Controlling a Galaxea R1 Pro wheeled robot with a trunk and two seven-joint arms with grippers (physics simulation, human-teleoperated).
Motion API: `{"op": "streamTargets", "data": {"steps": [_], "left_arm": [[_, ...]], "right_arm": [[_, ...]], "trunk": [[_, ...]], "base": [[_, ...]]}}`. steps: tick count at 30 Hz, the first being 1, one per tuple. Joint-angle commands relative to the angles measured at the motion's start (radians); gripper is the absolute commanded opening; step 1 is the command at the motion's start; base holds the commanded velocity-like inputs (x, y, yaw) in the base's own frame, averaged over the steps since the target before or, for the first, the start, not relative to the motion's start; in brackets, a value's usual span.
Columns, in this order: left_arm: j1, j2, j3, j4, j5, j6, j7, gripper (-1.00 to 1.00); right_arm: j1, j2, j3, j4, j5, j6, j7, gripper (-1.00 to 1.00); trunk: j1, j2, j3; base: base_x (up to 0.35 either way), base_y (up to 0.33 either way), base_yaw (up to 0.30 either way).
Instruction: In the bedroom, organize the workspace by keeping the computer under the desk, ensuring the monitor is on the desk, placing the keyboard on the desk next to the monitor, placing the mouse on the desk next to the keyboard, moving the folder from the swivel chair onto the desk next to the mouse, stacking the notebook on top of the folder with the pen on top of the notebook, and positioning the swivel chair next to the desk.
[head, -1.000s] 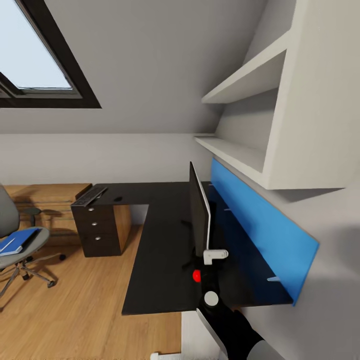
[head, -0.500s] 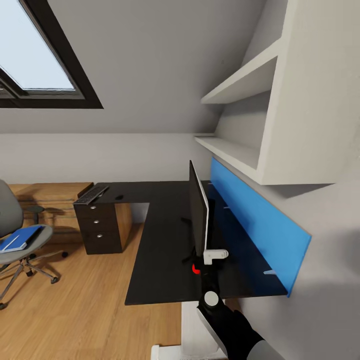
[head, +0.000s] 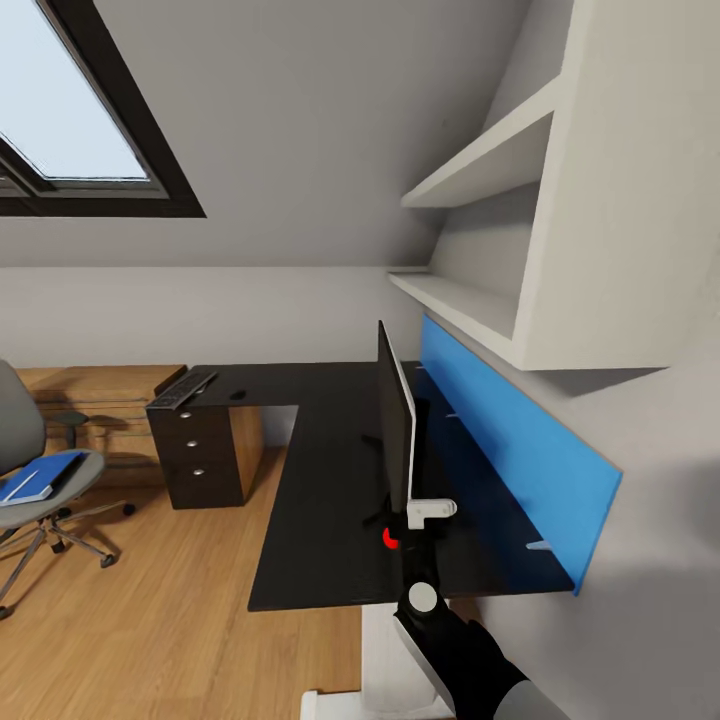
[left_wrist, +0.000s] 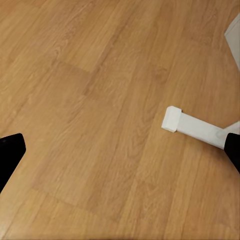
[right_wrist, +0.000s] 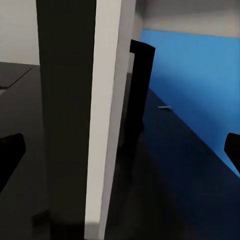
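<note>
The black-topped desk (head: 320, 500) carries the monitor (head: 396, 430), seen edge-on, with its red dot (head: 390, 540) low at the near corner. My right gripper (head: 412, 535) is at that corner. In the right wrist view my right gripper (right_wrist: 120, 155) is open, its fingertips (right_wrist: 10, 152) wide apart on either side of the monitor's edge (right_wrist: 105, 125). The keyboard (head: 182, 390) and mouse (head: 238, 396) lie at the desk's far end. The swivel chair (head: 40, 490) stands at the left with the blue folder (head: 35, 478) on its seat. Notebook and pen are too small to make out. The computer is out of view. My left gripper (left_wrist: 120, 150) hangs open over the floor.
White shelves (head: 480, 300) and the blue back panel (head: 510, 440) line the wall right of the desk. Dark drawers (head: 200, 455) sit under its far end. A white desk foot (left_wrist: 195, 127) lies on the wood floor. A skylight (head: 70, 130) is at the upper left.
The whole view shifted a little between one second and half a second ago, so the camera moved. The red dot is now partly covered by my right gripper. Nothing has changed since.
</note>
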Motion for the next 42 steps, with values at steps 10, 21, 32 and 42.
{"op": "streamTargets", "data": {"steps": [10, 21, 32, 42], "left_arm": [[-0.001, 0.0, 0.002, 0.001, 0.007, -0.002, -0.008, 1.0], [-0.001, 0.0, 0.0, 0.001, 0.007, -0.002, -0.008, 1.0], [-0.001, -0.001, 0.0, 0.001, 0.007, -0.002, -0.008, 1.0], [-0.001, -0.002, 0.0, 0.001, 0.007, -0.002, -0.008, 1.0]], "right_arm": [[-0.002, -0.001, 0.004, 0.0, -0.009, -0.006, -0.005, 1.0], [-0.002, -0.001, 0.004, 0.0, -0.009, -0.006, -0.005, 1.0], [-0.002, -0.001, 0.004, 0.0, -0.009, -0.009, -0.005, 1.0], [0.001, -0.004, 0.003, -0.047, -0.009, -0.034, -0.012, 1.0]], "trunk": [[0.0, -0.001, -0.001], [0.0, -0.001, -0.001], [0.0, -0.001, -0.001], [0.0, -0.001, -0.001]], "base": [[0.004, -0.024, 0.0], [0.0, -0.041, 0.0], [0.0, -0.001, 0.0], [0.0, 0.0, 0.0]]}}
